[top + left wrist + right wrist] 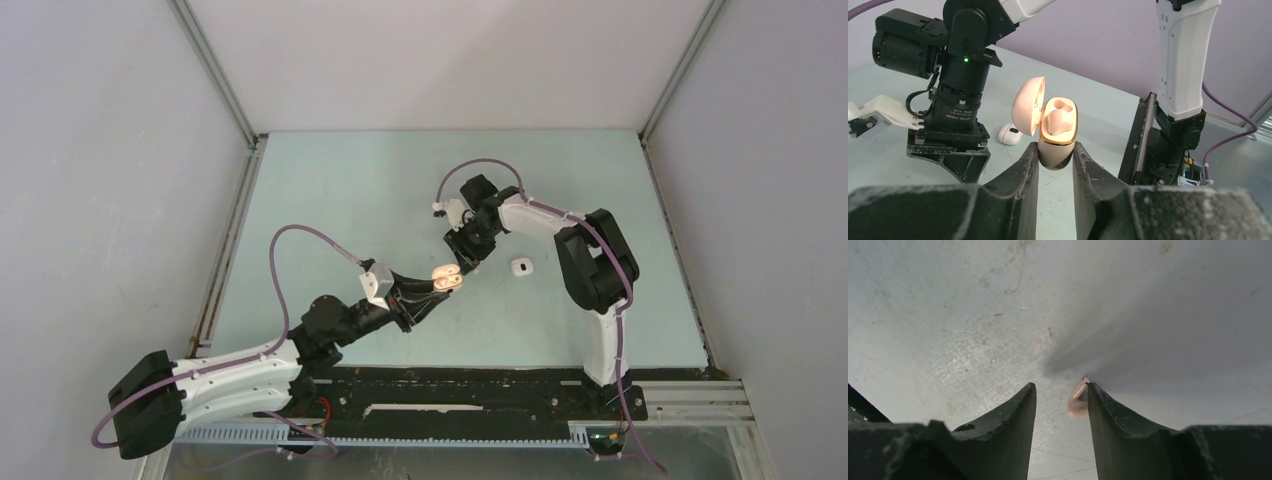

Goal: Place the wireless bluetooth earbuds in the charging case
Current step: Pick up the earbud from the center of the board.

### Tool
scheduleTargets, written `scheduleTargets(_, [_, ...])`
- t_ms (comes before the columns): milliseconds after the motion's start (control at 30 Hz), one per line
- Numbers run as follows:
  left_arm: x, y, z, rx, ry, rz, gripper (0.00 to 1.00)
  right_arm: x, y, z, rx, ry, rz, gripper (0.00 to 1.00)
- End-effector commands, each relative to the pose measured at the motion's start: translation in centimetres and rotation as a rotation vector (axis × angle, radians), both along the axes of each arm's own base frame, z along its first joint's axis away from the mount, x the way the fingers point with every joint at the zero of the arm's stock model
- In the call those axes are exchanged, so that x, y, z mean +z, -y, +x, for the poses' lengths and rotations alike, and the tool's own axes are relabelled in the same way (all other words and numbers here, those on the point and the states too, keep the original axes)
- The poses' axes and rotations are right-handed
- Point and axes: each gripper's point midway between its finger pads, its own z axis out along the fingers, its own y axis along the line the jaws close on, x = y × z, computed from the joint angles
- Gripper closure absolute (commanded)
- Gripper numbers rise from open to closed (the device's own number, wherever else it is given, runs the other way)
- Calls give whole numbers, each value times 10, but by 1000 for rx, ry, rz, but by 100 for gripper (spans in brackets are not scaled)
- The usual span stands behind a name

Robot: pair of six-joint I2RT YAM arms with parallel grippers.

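My left gripper [436, 292] is shut on the base of a tan charging case [1056, 150] and holds it above the table with its lid [1028, 105] open. One tan earbud [1060, 120] sits in the case. My right gripper [1060, 386] is open, pointing down at the table just behind the case [448, 279]. A second tan earbud [1077, 402] rests between its jaws, against the inner face of the right finger. No white earbud is clearly in view.
A small white rounded piece [520, 267] with a dark spot lies on the table right of the case; it also shows in the left wrist view [1009, 134]. Whether it is a case or a bud I cannot tell. The right arm's upright link [1182, 60] stands close by.
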Motion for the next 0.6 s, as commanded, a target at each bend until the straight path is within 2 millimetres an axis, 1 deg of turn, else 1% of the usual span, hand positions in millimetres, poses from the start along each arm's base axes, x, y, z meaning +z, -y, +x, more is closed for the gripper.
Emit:
scheduleTargets(0, [20, 1, -1, 1, 41, -50, 100, -1, -13, -7, 68, -6, 7, 55])
scheduleTargets(133, [18, 0, -1, 2, 39, -48, 100, 4, -21, -20, 125, -26, 31, 57])
scheduleTargets(300, [16, 1, -1, 1, 38, -42, 100, 11, -16, -35, 147, -68, 36, 58])
scheduleTargets(433, [16, 2, -1, -1, 40, -37, 100, 12, -5, -35, 124, -79, 26, 58])
scheduleTargets(567, [13, 3, 0, 0, 37, -30, 100, 15, 6, -28, 81, -93, 43, 59])
